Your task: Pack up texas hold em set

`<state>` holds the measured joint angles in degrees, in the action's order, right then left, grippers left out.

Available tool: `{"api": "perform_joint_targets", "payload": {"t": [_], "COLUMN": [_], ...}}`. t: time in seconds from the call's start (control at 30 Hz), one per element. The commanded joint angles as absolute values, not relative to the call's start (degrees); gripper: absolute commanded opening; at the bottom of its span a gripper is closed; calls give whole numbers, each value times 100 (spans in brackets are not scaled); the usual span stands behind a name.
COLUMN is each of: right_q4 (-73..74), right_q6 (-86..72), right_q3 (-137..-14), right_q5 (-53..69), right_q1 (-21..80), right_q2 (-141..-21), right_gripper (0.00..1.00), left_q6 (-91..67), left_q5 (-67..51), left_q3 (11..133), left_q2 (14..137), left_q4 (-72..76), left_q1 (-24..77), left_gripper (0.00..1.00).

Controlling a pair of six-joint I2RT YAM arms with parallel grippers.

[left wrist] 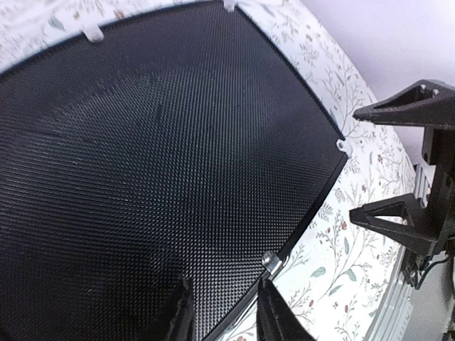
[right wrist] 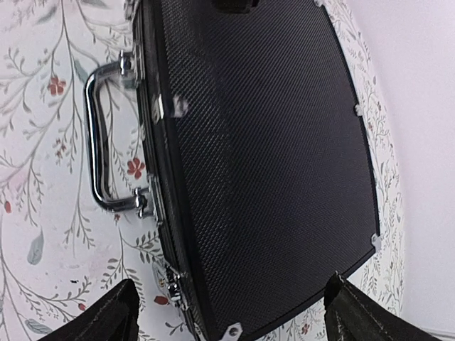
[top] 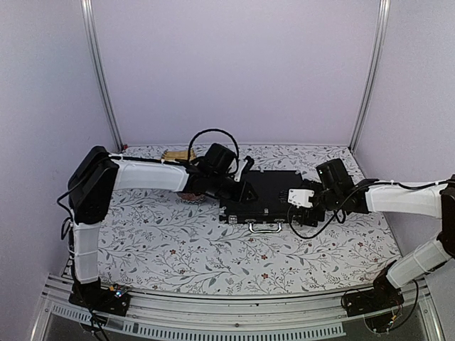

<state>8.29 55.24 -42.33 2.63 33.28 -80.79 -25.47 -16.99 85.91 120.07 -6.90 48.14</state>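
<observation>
Overhead and wrist views of the packing station. The black briefcase [top: 266, 192] of the Texas hold 'em set lay flat and closed in the middle of the floral-patterned counter [top: 178, 249]. Its textured lid faced up, and its silver handle [right wrist: 99, 142] was on the front wall, turned toward the arm bases. Silver latches [right wrist: 169, 283] showed along that wall; whether they were fastened could not be told. No chips, discs or cards were visible outside the case.

The left gripper [left wrist: 224, 316] hung over the lid near the front edge, a little left of the case's middle. Its fingers [left wrist: 274, 312] stood a little apart with nothing held between them; whether they touched the lid could not be told. The right gripper [left wrist: 355, 165] sat over the case's right end. Its jaws were spread wide, they clasped nothing, and the case's right end showed between them.

A tan slatted mat [top: 178, 154] lay at the far left of the counter, behind the left arm and well apart from the briefcase.
</observation>
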Motion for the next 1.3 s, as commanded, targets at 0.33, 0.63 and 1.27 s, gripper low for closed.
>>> {"api": "perform_joint_targets", "payload": {"t": [0.33,0.63,1.27], "right_q4": [2438,2486,2579], "right_q6": [3247,2883,3005], "right_q3": [-6856,-7079,-6970], "right_q5": [3626,3357,3297], "right_q1": [2660,2621,2544], "right_q2": [-9425,-10231,-10666], "right_gripper": [64,20,17], "left_q6": [-1885,-1898,-2034], "left_q5": [-1375,-1406,-1269], "left_q3": [6937,6957,5988], "left_q2": [10161,10659,11009], "left_q4": [-903,-695,54], "left_q1": [4911,4913,5070], "left_gripper": [0,0,0]}}
